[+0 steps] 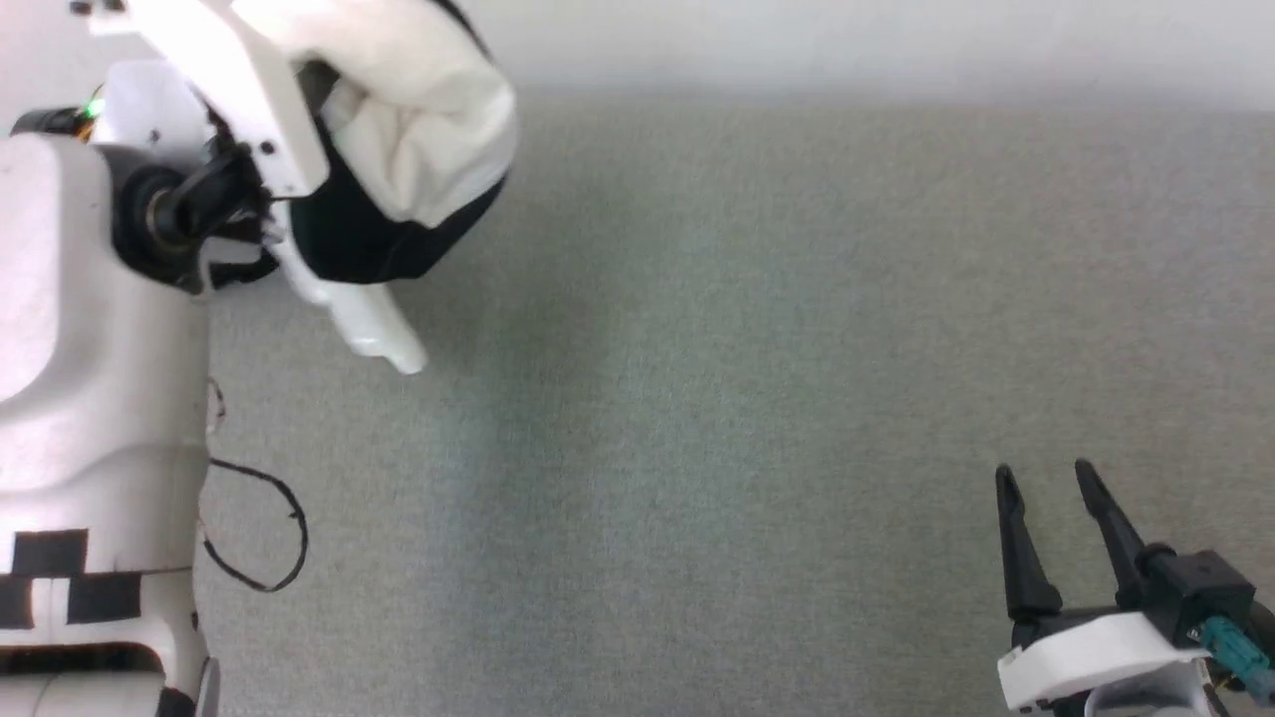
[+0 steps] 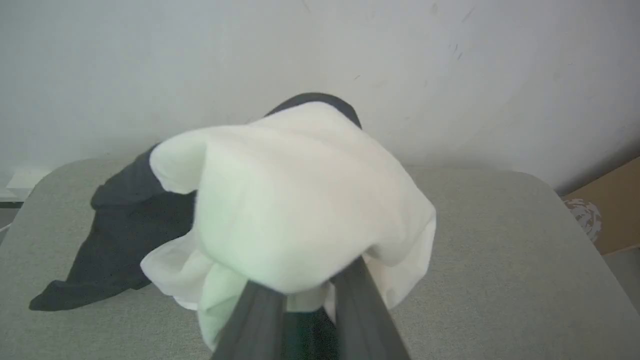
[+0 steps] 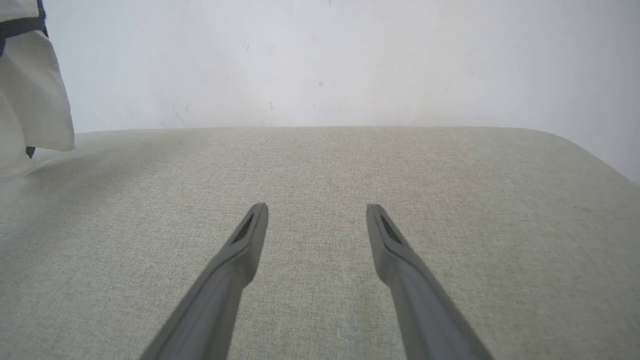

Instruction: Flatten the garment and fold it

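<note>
The garment point(image 1: 418, 129) is a bunched bundle of white cloth with black parts at the upper left of the head view. My left gripper point(image 2: 307, 300) is shut on it. In the left wrist view the white cloth point(image 2: 300, 200) drapes over both dark fingers point(image 2: 360, 305) and hides their tips. A black part point(image 2: 115, 240) trails down to the left toward the table. A white edge of the garment point(image 3: 30, 100) hangs at the top left of the right wrist view. My right gripper point(image 1: 1044, 473) is open and holds nothing, low over the table at the lower right point(image 3: 316, 210).
The grey-green fabric table point(image 1: 747, 398) spreads out between the two arms, with a pale wall behind its far edge. A thin black cable loop point(image 1: 259, 528) lies beside my left arm. A brown cardboard box point(image 2: 615, 205) stands past the table's rounded right corner.
</note>
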{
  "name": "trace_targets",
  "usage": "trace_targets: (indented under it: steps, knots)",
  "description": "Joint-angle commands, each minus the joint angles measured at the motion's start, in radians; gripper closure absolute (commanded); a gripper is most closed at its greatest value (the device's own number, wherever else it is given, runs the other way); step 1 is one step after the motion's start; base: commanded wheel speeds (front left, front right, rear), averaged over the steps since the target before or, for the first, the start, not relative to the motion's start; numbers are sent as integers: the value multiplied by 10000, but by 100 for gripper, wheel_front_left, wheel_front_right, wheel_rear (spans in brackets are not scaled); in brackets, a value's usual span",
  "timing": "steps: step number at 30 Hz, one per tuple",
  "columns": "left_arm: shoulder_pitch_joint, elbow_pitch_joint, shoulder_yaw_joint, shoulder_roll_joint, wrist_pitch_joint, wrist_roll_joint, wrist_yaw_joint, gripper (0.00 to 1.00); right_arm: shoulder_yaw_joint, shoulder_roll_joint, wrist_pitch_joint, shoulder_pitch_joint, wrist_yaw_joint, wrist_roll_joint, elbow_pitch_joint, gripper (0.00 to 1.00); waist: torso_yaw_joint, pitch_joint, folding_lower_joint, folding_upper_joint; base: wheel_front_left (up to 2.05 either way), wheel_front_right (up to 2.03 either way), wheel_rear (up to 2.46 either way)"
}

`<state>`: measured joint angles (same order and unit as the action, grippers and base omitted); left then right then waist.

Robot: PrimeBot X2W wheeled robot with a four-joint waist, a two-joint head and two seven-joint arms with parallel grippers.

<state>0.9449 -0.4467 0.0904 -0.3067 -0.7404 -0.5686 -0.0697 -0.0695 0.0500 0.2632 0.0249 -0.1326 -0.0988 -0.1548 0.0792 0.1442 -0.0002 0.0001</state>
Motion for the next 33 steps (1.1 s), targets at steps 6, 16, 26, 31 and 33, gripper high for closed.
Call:
trace_targets:
  steps: [6,16,26,31,33]
  knots:
    - [143,424,567,488,-315,-194,-233,100,10,3,-14,358,19,-161,-131,0,-680,-1418,2,-1,0,0,0]
    - [103,1202,1293,1655,-517,-850,-410,100,159,3,-14,686,19,-235,-180,0,-1518,-1963,2,-1,0,0,0]
    - [497,1298,1926,2390,-61,-1366,-423,100,124,3,-14,522,19,-341,-172,0,-2366,-1382,2,-1,0,0,0]
    - [121,1380,2440,2534,816,-1966,-485,100,101,3,-14,363,19,-447,-173,0,-2604,-1018,2,-1,0,0,0]
    - [-180,1368,2734,2553,1302,-2243,-484,100,80,3,-14,322,19,-467,-171,0,-2635,-894,2,-1,0,0,0]
